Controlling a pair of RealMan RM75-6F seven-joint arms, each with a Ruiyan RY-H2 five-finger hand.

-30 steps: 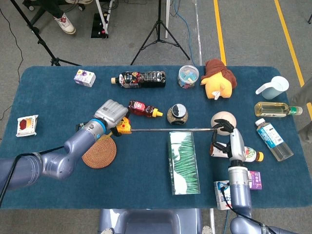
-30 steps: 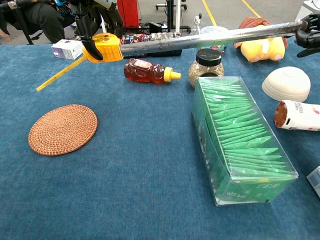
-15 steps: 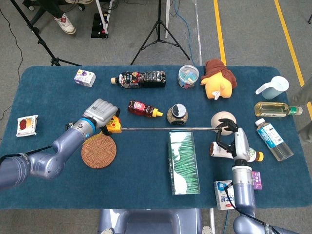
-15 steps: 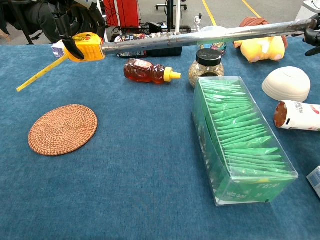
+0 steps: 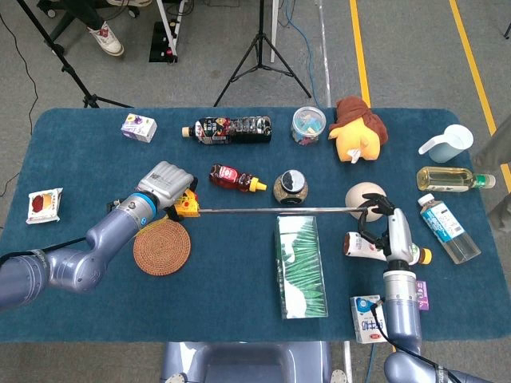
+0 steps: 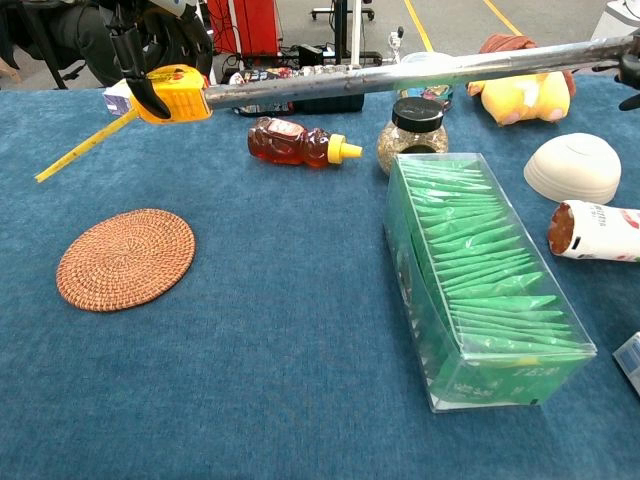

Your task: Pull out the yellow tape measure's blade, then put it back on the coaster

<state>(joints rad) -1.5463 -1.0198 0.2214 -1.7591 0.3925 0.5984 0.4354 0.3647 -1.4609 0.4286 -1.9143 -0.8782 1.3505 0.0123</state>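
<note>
My left hand (image 5: 164,186) grips the yellow tape measure (image 5: 188,207) (image 6: 178,93) in the air, just above the far edge of the round woven coaster (image 5: 163,249) (image 6: 126,258). The blade (image 5: 275,211) (image 6: 420,75) is pulled out and runs level to the right. My right hand (image 5: 382,219) pinches the blade's tip near the white bowl (image 5: 364,196). In the chest view only a bit of that hand (image 6: 630,70) shows at the right edge. A yellow strap (image 6: 85,148) hangs from the case.
A clear box of green packets (image 5: 301,266) (image 6: 479,276) lies under the blade. A honey bottle (image 5: 235,179) lies and a dark-lidded jar (image 5: 290,187) stands just behind it. A lying bottle (image 5: 385,249), a water bottle (image 5: 447,227) and small cartons (image 5: 367,315) sit near my right arm.
Over the second, my left hand carried the case left and my right hand drew the tip right, lengthening the blade. In the last half second, almost nothing moved.
</note>
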